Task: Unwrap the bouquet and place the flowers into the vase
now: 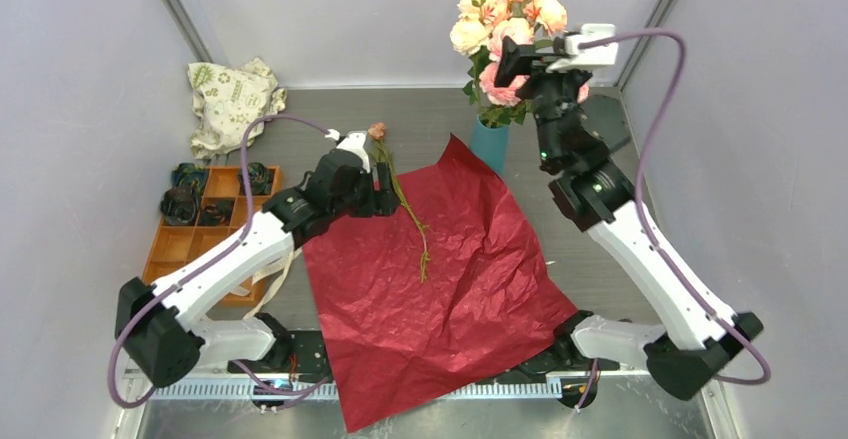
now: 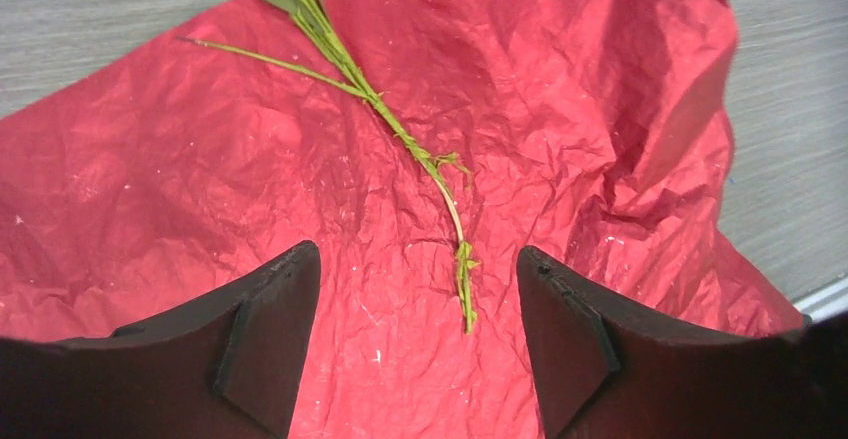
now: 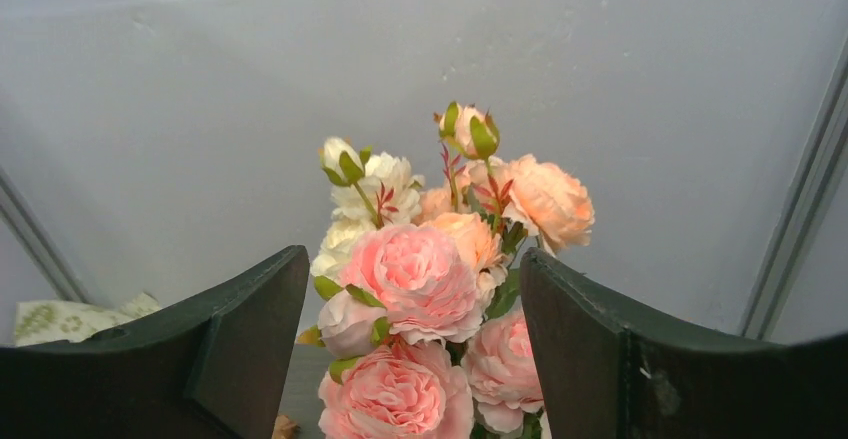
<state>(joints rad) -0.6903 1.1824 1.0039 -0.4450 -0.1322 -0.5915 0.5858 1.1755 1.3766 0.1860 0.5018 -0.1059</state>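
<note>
- Most flowers (image 1: 510, 29) are standing in the vase (image 1: 489, 146) at the back of the bench (image 1: 420, 109), just right of centre
- One thin stem (image 2: 322, 31) is lying across the red paper (image 1: 450, 299), and its small bud (image 1: 377, 131) is resting on the bench just past the paper edge
- The left jaws are standing apart and empty, hanging over the lower part of this stem, so I am judging that lifting it is the step in hand
- The right jaws are also standing apart, close to the flower heads, and they are clamping nothing
- For a good grip, the left jaws should be going down across the stem, with the stem midway between them
- The stem is lying flat on crinkled paper, so the jaws are risking a pinch of paper too; the thicker part near the leaves looks safer
- The vase is short and looks full, so the lower end should be staying free to enter a gap upright
</note>
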